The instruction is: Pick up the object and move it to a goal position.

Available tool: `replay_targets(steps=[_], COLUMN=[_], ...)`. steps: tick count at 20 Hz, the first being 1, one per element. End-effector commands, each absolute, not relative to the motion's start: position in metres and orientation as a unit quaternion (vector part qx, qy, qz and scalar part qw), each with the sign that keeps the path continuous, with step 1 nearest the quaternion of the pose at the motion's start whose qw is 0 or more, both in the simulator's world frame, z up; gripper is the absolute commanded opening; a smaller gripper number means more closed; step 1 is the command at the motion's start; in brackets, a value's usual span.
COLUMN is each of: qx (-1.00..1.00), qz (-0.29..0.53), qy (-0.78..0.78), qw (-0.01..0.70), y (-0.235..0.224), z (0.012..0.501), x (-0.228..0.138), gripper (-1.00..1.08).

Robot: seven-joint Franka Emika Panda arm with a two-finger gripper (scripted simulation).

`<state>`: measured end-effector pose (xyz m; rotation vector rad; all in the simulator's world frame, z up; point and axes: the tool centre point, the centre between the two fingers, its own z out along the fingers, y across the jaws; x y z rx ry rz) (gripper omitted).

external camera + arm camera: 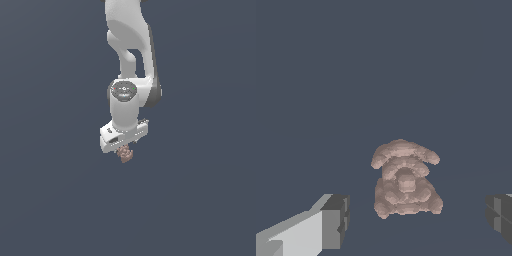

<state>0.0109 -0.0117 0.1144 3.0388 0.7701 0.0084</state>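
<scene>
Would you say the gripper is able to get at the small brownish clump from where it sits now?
Probably yes. The gripper is open, and the clump lies between its fingers with a gap on each side. Nothing else shows on the grey surface around it.

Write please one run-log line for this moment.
phase: pre-grasp | gripper: open, fingers on both sides of clump, no contact seen | clump: reddish-tan, lumpy, not gripped | goal: not visible

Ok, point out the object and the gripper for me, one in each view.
object (405, 181), wrist view, on the middle of the lumpy clump.
gripper (123, 146), exterior view, under the white hand, just above the clump.
</scene>
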Motion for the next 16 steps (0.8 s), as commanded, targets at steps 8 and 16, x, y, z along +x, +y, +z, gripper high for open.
replay_targets(steps=[8, 16], qx=[0.959, 0.960], qz=[0.000, 0.000], qy=[0.282, 0.281], qw=[0.000, 0.000], y=[-0.014, -0.014], z=[0.101, 0.087], x=[0.009, 0.008], gripper=[1.00, 1.00])
